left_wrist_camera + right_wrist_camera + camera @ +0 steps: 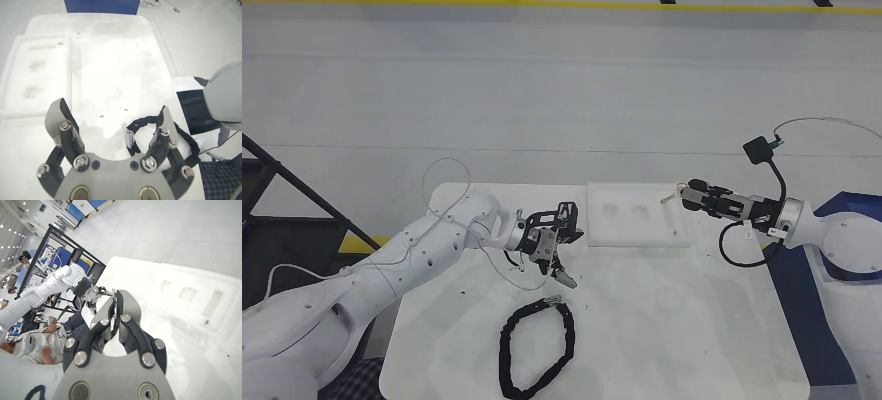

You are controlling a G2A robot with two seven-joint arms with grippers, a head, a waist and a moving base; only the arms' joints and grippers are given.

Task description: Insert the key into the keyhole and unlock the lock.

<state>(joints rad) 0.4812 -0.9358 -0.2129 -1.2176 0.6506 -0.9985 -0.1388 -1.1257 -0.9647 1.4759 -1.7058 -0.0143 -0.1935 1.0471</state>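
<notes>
A black fabric-covered chain lock point(535, 346) lies in a loop on the white table point(672, 320), its silver cylinder point(130, 139) at the loop's far end with the keyhole end showing. My left gripper point(560, 266) hovers just above and behind that cylinder, open, its fingers point(66, 111) spread wide with nothing between them. Off at the table's far right, my right gripper point(683, 193) is held in the air over the foam tray's end, shut on a small silver key point(113, 294) whose metal tip sticks out past the pads.
A white foam tray point(637, 215) with rectangular recesses sits at the table's back edge between the two arms. Small dark specks dot the tabletop. A blue panel point(802, 320) borders the table's right side. The table's middle is bare.
</notes>
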